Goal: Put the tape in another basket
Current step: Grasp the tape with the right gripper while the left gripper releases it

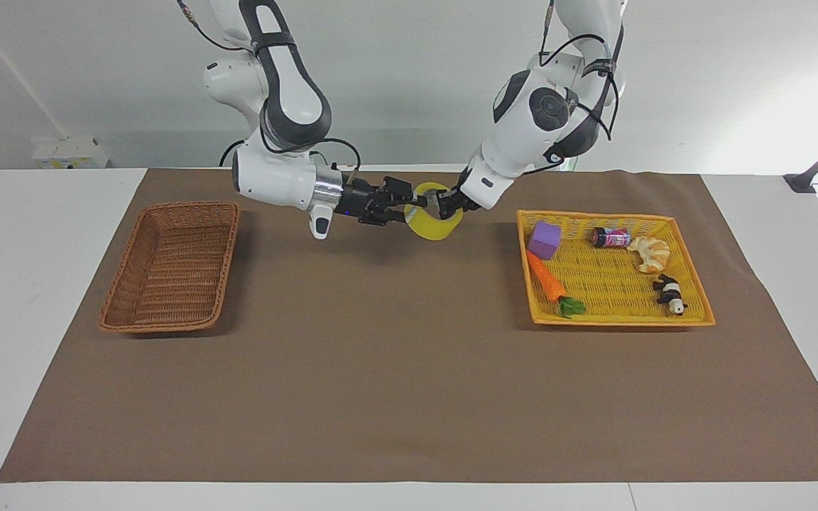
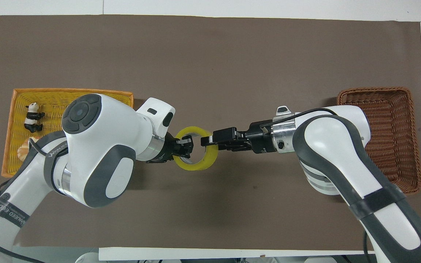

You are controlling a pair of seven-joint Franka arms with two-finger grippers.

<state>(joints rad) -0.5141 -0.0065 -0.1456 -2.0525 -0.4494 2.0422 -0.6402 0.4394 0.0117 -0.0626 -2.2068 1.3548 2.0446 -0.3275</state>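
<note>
The yellow tape [image 1: 436,226] hangs in the air over the brown mat, between the two baskets; in the overhead view the tape [image 2: 196,166] shows as a ring. My left gripper [image 1: 446,206] is shut on the tape's rim on the side toward the left arm's end, also seen in the overhead view [image 2: 185,144]. My right gripper [image 1: 409,202] reaches level from the right arm's end and meets the tape's other rim [image 2: 207,140]. The brown wicker basket [image 1: 167,323] stands empty at the right arm's end [image 2: 413,146].
A yellow-orange tray basket [image 1: 615,321] at the left arm's end holds a purple cube [image 1: 544,239], a toy carrot [image 1: 547,280], a small can [image 1: 611,238], a pastry [image 1: 650,253] and a toy panda [image 1: 670,293].
</note>
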